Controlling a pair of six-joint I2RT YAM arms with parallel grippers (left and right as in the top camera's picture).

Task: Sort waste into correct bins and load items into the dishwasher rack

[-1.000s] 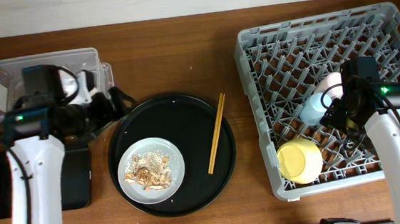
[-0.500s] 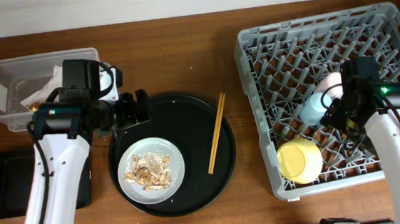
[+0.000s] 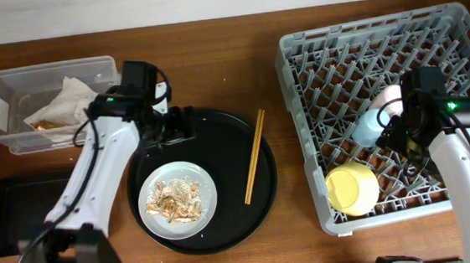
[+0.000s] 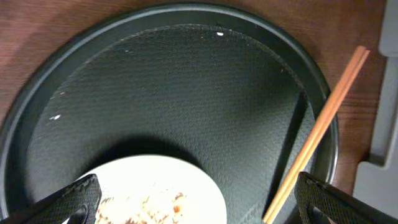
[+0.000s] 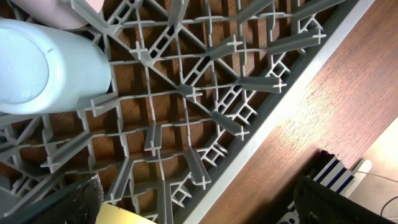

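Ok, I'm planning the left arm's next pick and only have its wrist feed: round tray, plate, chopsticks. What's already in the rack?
Observer: The yellow bowl, light-blue cup and pink cup are in the dishwasher rack.
Operator: And the napkin?
Observer: The crumpled white napkin lies inside the clear plastic box.
Operator: Where's the black bin?
Observer: The shallow black rectangular tray lies left of the round tray, nearer the robot than the box.

Uneven light with a bright glare covers the brown wooden table (image 3: 213, 66). In the left wrist view a dark shadow lies on the large round black tray (image 4: 186, 81) above the round grey-white plate (image 4: 180, 183).
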